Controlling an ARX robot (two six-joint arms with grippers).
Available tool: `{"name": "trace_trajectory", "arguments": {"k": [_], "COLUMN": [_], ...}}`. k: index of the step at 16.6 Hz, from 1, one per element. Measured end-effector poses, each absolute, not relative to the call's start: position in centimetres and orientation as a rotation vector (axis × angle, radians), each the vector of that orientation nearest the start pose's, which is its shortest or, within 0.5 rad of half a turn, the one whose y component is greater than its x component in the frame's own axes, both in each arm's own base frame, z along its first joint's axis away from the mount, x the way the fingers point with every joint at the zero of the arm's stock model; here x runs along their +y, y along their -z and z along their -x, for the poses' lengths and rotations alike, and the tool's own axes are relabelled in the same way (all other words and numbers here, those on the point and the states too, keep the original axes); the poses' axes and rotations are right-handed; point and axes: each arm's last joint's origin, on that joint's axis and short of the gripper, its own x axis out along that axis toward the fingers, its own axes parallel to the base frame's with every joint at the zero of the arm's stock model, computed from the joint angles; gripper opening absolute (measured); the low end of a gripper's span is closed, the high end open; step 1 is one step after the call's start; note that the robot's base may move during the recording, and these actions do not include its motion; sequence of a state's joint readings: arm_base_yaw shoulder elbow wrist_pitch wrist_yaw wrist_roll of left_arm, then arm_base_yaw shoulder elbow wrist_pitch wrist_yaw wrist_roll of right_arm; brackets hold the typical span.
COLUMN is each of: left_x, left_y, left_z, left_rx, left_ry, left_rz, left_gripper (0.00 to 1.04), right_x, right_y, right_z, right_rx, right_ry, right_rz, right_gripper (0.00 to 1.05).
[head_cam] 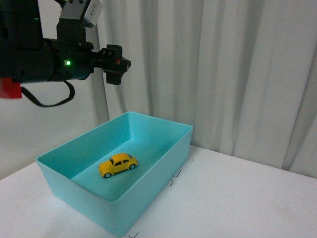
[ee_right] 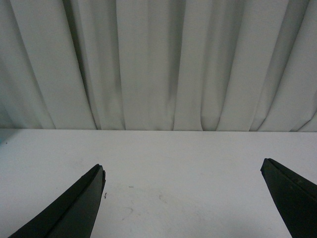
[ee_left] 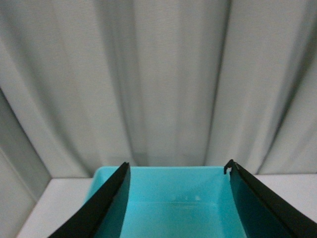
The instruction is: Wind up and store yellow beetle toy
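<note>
Glossy yellow beetle toy car (head_cam: 118,165) lies stored inside turquoise plastic bin (head_cam: 148,198); left gripper (ee_left: 178,166) above bin, wide, empty; right gripper (ee_right: 183,171) wide.

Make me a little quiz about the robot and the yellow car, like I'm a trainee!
1. True or false: the yellow beetle toy sits inside the teal bin.
2. The left gripper is: A) holding the toy, B) open and empty, C) shut tight.
3. What colour is the table beneath the right gripper?
Key: 1 true; 2 B; 3 white.
</note>
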State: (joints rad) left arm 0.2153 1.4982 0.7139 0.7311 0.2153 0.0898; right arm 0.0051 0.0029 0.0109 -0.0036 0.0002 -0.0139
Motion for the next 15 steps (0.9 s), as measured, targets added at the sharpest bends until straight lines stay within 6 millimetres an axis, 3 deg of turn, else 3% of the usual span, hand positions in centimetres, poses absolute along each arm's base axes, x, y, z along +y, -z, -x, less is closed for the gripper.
{"name": "trace_trajectory", "arguments": {"k": [1, 4, 9, 15], "left_x": [4.0, 2.8, 1.3, 0.0], "left_y": [-21.2, -19.7, -18.1, -17.4], "left_z": [-27.3, -23.5, -18.9, -16.3], "left_rx": [0.002, 0.005, 0.010, 0.012], "left_ry": [0.017, -0.008, -0.006, -0.003], "left_rz": [-0.030, -0.007, -0.003, -0.004], "left_gripper": [0.39, 0.05, 0.02, 0.02], "right_x": [0.0, 0.0, 0.1, 0.0], "right_y": [-16.7, -16.7, -16.7, -16.7], "right_z": [-9.7, -9.7, -9.7, -9.7], "right_rx": [-0.004, -0.005, -0.004, -0.004], "right_ry": [-0.005, -0.005, -0.007, -0.005], "right_rz": [0.014, 0.014, 0.014, 0.014], "right_gripper": [0.98, 0.98, 0.98, 0.98]}}
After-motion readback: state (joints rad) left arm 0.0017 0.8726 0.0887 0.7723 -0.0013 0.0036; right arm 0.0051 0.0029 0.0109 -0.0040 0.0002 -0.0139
